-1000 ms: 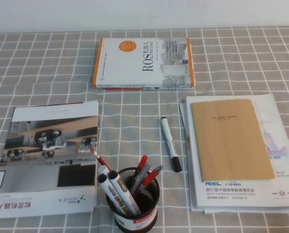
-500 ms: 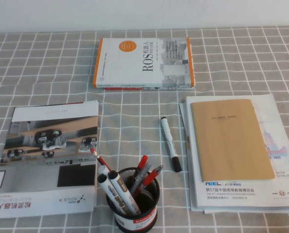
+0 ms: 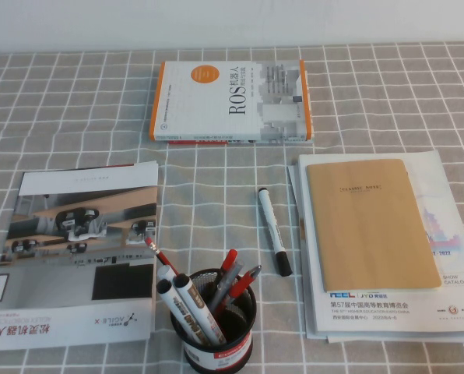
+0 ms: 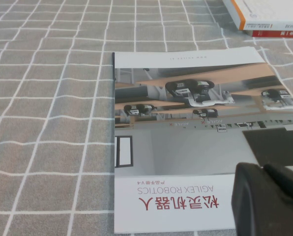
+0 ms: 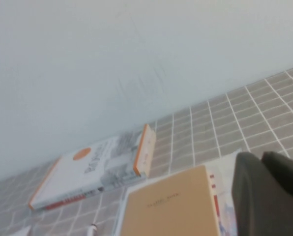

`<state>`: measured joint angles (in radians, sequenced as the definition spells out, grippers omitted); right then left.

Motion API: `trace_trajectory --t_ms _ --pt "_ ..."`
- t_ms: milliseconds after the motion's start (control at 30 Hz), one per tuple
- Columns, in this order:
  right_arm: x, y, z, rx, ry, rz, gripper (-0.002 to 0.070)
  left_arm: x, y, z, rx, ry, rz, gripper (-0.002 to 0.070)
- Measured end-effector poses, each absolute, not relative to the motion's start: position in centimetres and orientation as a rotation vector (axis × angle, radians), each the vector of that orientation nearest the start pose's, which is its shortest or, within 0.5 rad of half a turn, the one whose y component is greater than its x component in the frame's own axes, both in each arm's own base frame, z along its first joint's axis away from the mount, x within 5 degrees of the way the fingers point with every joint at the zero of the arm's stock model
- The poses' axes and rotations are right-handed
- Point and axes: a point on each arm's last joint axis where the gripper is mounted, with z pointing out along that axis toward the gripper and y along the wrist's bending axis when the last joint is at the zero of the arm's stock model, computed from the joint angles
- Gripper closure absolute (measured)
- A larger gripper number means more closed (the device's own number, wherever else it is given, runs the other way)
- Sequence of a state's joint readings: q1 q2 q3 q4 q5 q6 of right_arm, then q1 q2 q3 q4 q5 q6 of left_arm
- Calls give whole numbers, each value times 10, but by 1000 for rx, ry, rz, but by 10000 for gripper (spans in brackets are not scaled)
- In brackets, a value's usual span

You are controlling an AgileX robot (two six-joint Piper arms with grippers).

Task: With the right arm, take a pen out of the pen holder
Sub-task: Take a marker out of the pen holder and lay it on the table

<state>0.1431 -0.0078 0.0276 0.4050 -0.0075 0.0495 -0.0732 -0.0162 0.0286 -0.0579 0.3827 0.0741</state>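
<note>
right gripper (image 5: pixel 262 162): jaws fully closed, nothing in them; it hangs at the near right of the desk (image 3: pixel 216 171), short of the tan notebook (image 3: pixel 368 222), well apart from the pen holder (image 3: pixel 216 354); its camera looks out over the notebook to the ROS book (image 3: pixel 230 101) and the pale wall (image 5: pixel 112 59)

left gripper (image 4: pixel 262 169): short of the near end of the AgileX brochure (image 3: pixel 80 257); can't tell if it's open or closed, nothing seen in it

pen holder: black mesh cup, upright at the near edge of the desk, centre, between brochure and notebook; red pens (image 3: pixel 230 269) lean toward the right side, white markers (image 3: pixel 187 300) with black caps lean left, one thin red pen tip pokes out toward the brochure; all pens sit inside the holder

loose marker (image 3: pixel 273 231): white body, black cap, flat on the grey checked cloth just beyond the holder, apart from it, cap end nearer the robot

notebook lies on a stack of papers (image 3: pixel 388 308) at right; ROS book flat at the far side, centre, on top of a red-edged one
</note>
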Motion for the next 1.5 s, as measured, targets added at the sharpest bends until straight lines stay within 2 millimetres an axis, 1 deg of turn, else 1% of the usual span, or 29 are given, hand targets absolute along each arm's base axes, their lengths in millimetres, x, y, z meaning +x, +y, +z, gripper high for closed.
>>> trace_trajectory --t_ms 267,333,467,533,633,733,800,900,1100,1200,1367,1433,1500 --pt "56 7 206 283 1475 519 691 52 -6 170 103 1876 -57 678" --pt "56 8 205 279 1494 522 691 52 -6 170 103 1876 -57 678" --pt "55 13 199 282 1592 574 691 52 -6 170 103 1876 -57 678" --pt "54 16 205 273 1647 603 691 52 -6 170 103 1876 -57 678" --pt "56 20 227 236 1723 615 691 52 -6 170 103 1876 -57 678" --pt "61 25 247 150 1820 583 691 52 -6 170 103 1876 -57 678" --pt "67 29 259 83 1893 556 691 52 -6 170 103 1876 -57 678" --pt "78 33 272 16 2000 538 691 52 -6 170 103 1876 -57 678" --pt "109 41 287 -83 2165 513 691 52 -6 170 103 1876 -57 678" --pt "127 46 290 -113 2216 528 691 52 -6 170 103 1876 -57 678" --pt "159 58 289 -187 2286 563 691 52 -6 170 103 1876 -57 678" --pt "168 69 288 -257 2291 575 691 52 -6 170 103 1876 -57 678" --pt "173 86 290 -340 2266 598 691 52 -6 170 103 1876 -57 678"
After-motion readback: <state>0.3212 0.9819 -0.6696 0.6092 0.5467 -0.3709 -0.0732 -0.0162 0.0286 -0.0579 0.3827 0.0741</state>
